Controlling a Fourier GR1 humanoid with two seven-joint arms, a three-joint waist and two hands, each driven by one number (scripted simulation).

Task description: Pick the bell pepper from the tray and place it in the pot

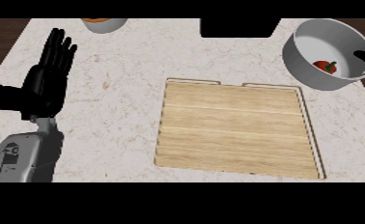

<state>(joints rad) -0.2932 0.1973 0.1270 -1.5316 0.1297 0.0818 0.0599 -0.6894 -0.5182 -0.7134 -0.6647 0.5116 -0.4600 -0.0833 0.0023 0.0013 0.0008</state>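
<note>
A red bell pepper (326, 66) with a green stem lies inside the grey pot (303, 68) at the upper right of the head view. The wooden tray (235, 129) sits in the middle of the counter with nothing on it. Only a black sliver of my right hand (360, 55) shows at the right edge, over the pot's inside and just right of the pepper. My left hand (46, 80) rests open at the far left, fingers straight and pointing up, well away from the tray and holding nothing.
A grey bowl (104, 24) with something orange in it stands at the counter's back left edge. A black block (239, 27) sits at the back centre. Dark wood shows beyond the counter's left corner.
</note>
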